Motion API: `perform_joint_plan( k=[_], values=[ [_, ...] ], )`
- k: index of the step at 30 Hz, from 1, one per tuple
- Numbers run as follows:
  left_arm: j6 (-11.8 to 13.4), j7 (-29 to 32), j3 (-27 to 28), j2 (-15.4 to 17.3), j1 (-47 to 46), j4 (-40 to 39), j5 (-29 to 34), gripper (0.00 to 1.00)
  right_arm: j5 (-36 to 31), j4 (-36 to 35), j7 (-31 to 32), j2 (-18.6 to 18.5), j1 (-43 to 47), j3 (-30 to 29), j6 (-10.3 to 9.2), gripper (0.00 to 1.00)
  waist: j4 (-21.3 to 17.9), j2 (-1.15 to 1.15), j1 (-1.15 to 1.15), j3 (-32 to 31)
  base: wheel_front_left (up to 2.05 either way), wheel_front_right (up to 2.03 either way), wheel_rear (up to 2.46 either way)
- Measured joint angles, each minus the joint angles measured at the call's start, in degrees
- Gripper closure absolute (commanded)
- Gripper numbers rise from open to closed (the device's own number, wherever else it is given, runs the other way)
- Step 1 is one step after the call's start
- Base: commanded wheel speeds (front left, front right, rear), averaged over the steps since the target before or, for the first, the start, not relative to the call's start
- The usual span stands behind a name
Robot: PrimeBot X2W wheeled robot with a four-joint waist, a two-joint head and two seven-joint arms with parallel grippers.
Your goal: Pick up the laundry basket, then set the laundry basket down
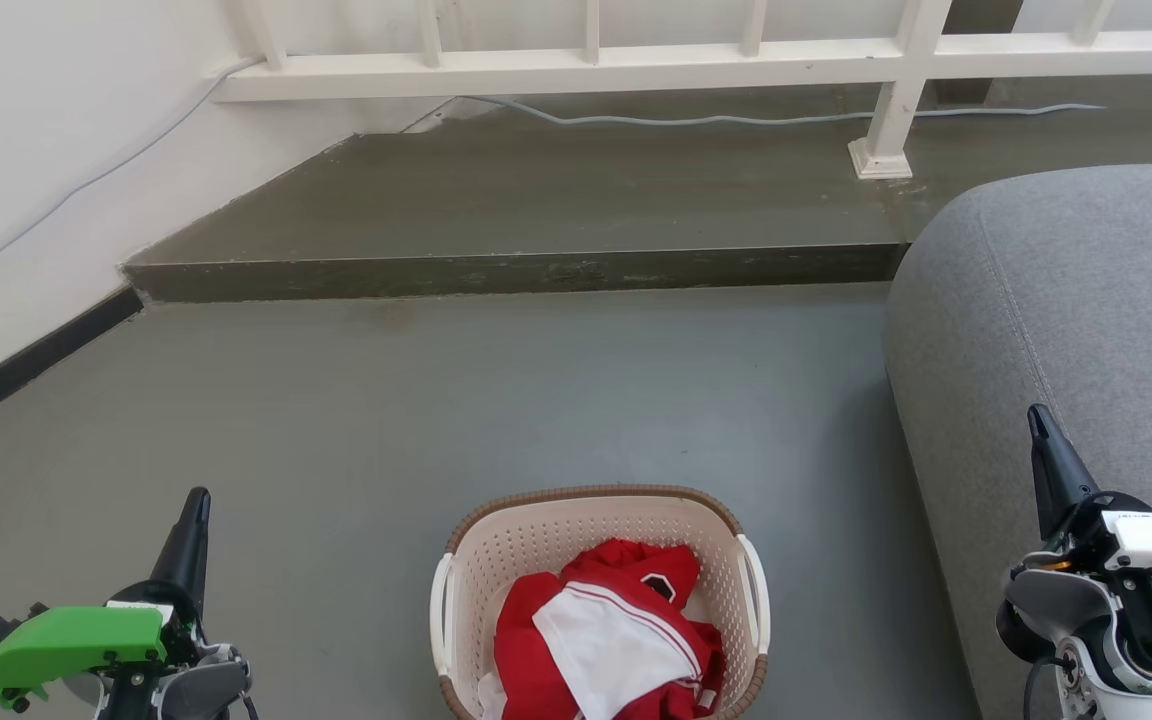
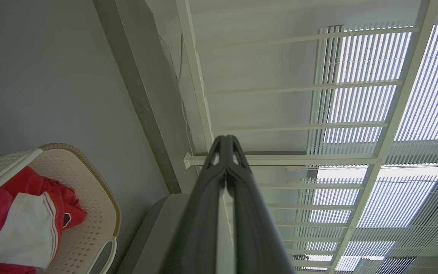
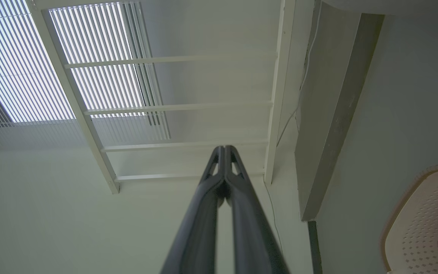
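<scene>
The left end effector [image 1: 195,512] has its two dark fingers pressed together on nothing, tips pointing up and away from the robot. The left wrist view shows the same, with the tips meeting and no gap there. The right end effector [image 1: 1042,440] is also closed and empty, its fingers touching at their tips in the right wrist view.

The laundry basket [image 1: 536,545] stands on the grey floor [image 1: 416,400] between the two end effectors, to the right of the left one and to the left of the right one. It is well apart from both and lower than their tips.

The perforated cream plastic is probably stiff but thin, and so light. The loose red and white clothing [image 1: 601,635] inside should add little weight, though it may shift if the basket tips. The smooth walls offer poor purchase. The better holds are the white handle nearer the left end effector [image 1: 439,612] and its twin nearer the right one [image 1: 758,590], taken together so the basket lifts level.

Just beyond the right end effector is a grey sofa [image 1: 1066,300].
</scene>
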Motion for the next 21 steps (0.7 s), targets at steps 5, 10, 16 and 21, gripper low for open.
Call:
perform_joint_plan(
  k=[5,10,16,21],
  values=[
    [0.0,0.0,0.0,0.0,0.0,0.1,0.0,1.0,0.0,0.0,0.0,0.0,0.0,0.0,0.0,1.0,0.0,0.0,0.0,0.0,0.0,0.0,0.0],
    [0.0,0.0,0.0,0.0,0.0,0.3,0.0,1.0,0.0,0.0,0.0,0.0,0.0,0.0,0.01,1.0,0.0,0.0,0.0,0.0,0.0,0.0,0.0],
    [0.0,0.0,0.1,0.0,0.0,0.5,0.0,1.0,0.0,0.0,0.0,0.0,0.0,0.0,0.01,1.0,0.0,0.0,0.0,0.0,0.0,0.0,0.0],
    [0.0,0.0,0.1,0.0,-0.1,0.5,0.0,1.0,0.0,0.0,0.0,0.0,0.0,-0.1,0.01,1.0,0.0,0.0,0.0,0.0,0.0,0.0,0.0]
  ],
)
